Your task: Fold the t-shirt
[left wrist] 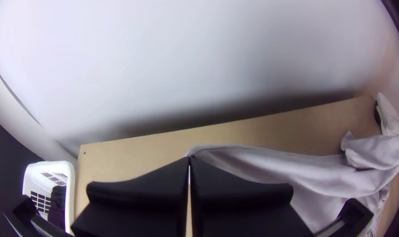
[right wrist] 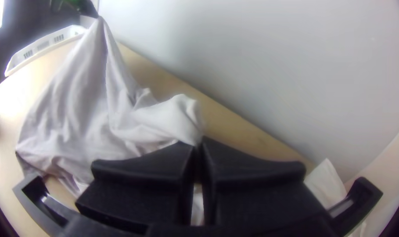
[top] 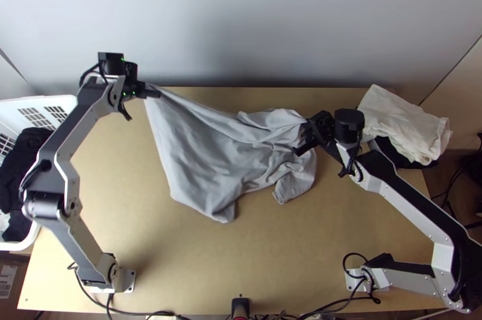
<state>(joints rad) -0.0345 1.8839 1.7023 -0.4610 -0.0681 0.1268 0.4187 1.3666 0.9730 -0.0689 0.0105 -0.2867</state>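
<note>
Our left gripper (top: 156, 93) has its jaws closed on one end of the grey t-shirt (top: 208, 154), which stretches rumpled across the table (top: 289, 247). Our right gripper (top: 306, 123) has its jaws pinched on the bunched other end.

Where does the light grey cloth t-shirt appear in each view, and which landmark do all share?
Top view: light grey cloth t-shirt, around the middle.
Left wrist view: stretching from black left hand.
Right wrist view: from black right hand toward white plastic basket.
Shared landmark: the basket.
</note>
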